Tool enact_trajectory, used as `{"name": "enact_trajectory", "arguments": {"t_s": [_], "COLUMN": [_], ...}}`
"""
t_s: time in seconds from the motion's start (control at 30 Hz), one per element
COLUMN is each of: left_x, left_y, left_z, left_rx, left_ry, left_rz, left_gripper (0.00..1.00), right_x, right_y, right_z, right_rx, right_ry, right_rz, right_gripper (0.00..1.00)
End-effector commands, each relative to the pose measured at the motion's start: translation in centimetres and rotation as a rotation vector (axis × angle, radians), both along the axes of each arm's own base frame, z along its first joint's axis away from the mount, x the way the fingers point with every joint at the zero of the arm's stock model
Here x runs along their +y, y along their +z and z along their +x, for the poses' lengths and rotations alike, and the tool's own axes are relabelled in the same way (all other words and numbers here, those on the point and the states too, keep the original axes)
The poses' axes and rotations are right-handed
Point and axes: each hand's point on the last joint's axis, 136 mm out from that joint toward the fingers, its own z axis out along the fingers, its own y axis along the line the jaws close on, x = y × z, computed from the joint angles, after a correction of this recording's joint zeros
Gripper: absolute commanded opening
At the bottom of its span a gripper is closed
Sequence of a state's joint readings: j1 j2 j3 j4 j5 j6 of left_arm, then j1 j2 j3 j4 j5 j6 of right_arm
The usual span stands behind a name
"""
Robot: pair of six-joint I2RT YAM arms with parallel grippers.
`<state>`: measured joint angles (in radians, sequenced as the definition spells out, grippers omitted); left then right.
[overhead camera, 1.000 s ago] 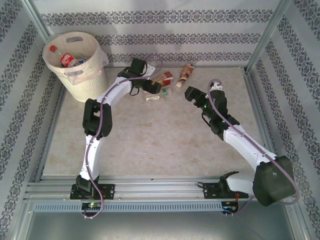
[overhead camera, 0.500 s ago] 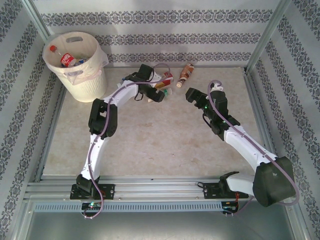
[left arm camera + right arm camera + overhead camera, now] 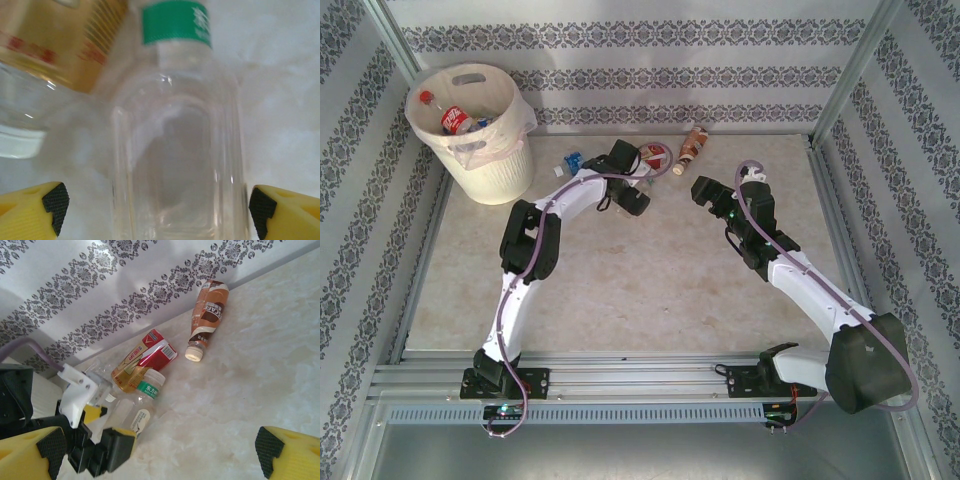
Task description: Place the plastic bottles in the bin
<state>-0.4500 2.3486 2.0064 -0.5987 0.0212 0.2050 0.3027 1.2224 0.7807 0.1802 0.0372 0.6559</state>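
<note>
Task progress: partway, by my reading. The bin [image 3: 488,176] stands in the upper left of the top view. A red-labelled bottle [image 3: 451,121] lies inside it among others too small to count.
Left to do: at least three plastic bottles lie on the counter [image 3: 620,290] by the back wall, at the top centre of the top view. A small blue item [image 3: 575,160] beside the left arm may be a fourth, but it is too small to tell.
Green-banded bottle [image 3: 175,145]: clear, lying on the counter in the middle of the left wrist view, with its neck towards the top of the frame.
Red-and-gold bottle [image 3: 145,359]: just beside the green-banded bottle's neck, touching it or nearly so.
Brown-labelled bottle [image 3: 207,315]: apart from the other two, near the wall, in the upper right of the right wrist view.
Left pincer [image 3: 157,212]: spread wide astride the green-banded bottle. One black pad [image 3: 55,205] at lower left stands off from it. The other, at lower right, is just beside the bottle wall; I cannot tell whether it touches. Nothing is pinched yet.
Right pincer [image 3: 160,455]: spread fully and empty, hovering over bare counter and touching nothing.
Step in hand: judged to be the grasp of the green-banded bottle. The carry to the bin is not yet done.
</note>
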Motion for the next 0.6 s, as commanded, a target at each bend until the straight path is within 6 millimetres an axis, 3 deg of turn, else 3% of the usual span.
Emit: {"name": "enact_trajectory", "arguments": {"t_s": [0.0, 0.23, 0.57], "left_x": [0.8, 0.2, -0.6], "left_y": [-1.1, -2.7, -1.8], "left_z": [0.8, 0.4, -0.1], "left_rx": [0.003, 0.029, 0.02], "left_ry": [0.076, 0.076, 0.053], "left_rz": [0.053, 0.061, 0.023], "left_gripper": [0.94, 0.92, 0.67], "right_x": [-0.9, -1.3, -1.6], "right_y": [0.6, 1.0, 1.0], "right_z": [-0.4, -0.8, -0.8], "right_rx": [-0.014, -0.023, -0.024], "right_ry": [-0.022, -0.034, -0.045], "right_rz": [-0.003, -0.017, -0.025], "right_gripper": [0.98, 0.98, 0.98]}}
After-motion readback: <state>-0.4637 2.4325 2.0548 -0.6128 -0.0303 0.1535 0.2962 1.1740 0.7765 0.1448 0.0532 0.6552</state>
